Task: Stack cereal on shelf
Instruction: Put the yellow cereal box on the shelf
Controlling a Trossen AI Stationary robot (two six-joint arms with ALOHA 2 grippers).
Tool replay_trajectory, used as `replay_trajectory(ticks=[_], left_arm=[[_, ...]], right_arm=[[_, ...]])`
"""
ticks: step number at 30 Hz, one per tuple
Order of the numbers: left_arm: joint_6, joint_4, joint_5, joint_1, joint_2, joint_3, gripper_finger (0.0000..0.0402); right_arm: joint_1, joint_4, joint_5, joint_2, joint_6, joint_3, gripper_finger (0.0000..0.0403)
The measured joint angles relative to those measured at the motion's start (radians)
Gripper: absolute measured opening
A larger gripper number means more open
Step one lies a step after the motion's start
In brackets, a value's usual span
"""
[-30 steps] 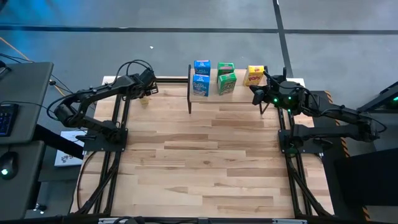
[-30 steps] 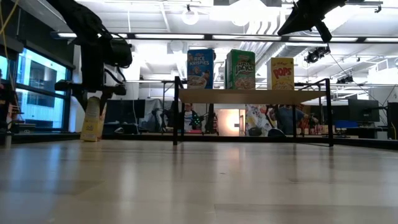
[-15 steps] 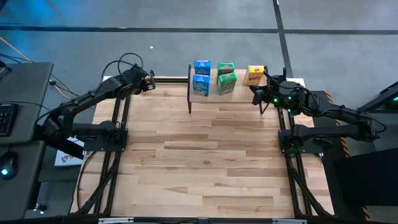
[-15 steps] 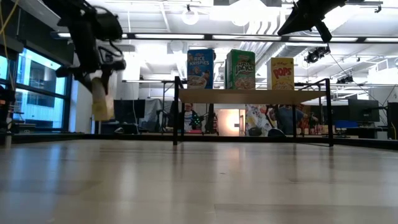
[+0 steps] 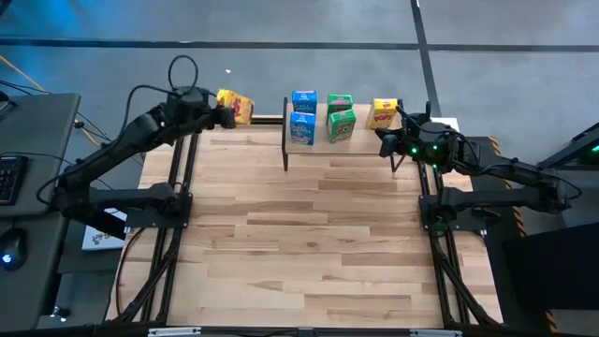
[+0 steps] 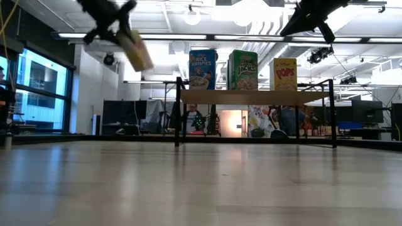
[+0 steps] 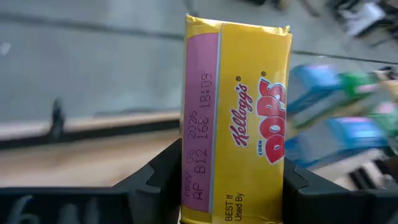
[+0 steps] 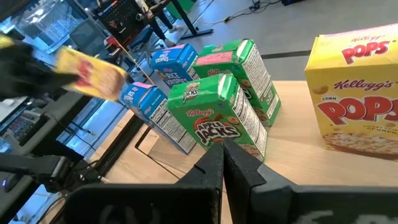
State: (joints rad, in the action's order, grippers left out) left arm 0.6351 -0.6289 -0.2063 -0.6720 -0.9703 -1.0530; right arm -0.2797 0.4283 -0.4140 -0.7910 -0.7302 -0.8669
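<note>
Yellow cereal box (image 5: 235,106) — light, stiff, crushable; left gripper (image 5: 221,113) is pinching its broad faces; right gripper (image 5: 387,140) is resting clenched, empty.

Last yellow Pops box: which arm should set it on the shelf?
Left. The left gripper already grips the yellow box, lifted near the shelf end. The right gripper waits empty beside the shelved yellow box.

The held box (image 7: 236,124) is yellow with a pink side panel and red lettering, between black claw fingers (image 7: 155,180). On the light-wood shelf (image 6: 251,96) stand two blue boxes (image 5: 303,114), two green boxes (image 5: 341,117) with red-and-white print, and a yellow box (image 5: 383,113). The tabletop (image 5: 309,243) is pale wood planks.
</note>
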Motion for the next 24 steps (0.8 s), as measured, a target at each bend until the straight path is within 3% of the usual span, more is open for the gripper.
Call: replay_trajectory(ticks=[9,16,19,24], left_arm=[[-0.168,0.000,-0.027,0.108,-0.032,-0.224,0.0142],[-0.237,-0.002,0.149,0.252,-0.062,-0.274,0.0142],[-0.235,-0.007,0.233,0.337,-0.075,-0.274,0.0142],[-0.217,-0.003,0.272,0.489,-0.115,-0.273,0.0142]], right_arm=[[0.000,-0.031,0.018,-0.043,-0.039,0.000,0.0000],[0.002,-0.325,0.313,-0.107,0.084,0.000,0.0000],[0.001,-0.440,0.384,-0.131,0.076,0.000,0.0002],[0.002,-0.577,0.546,-0.175,0.007,0.000,0.0056]])
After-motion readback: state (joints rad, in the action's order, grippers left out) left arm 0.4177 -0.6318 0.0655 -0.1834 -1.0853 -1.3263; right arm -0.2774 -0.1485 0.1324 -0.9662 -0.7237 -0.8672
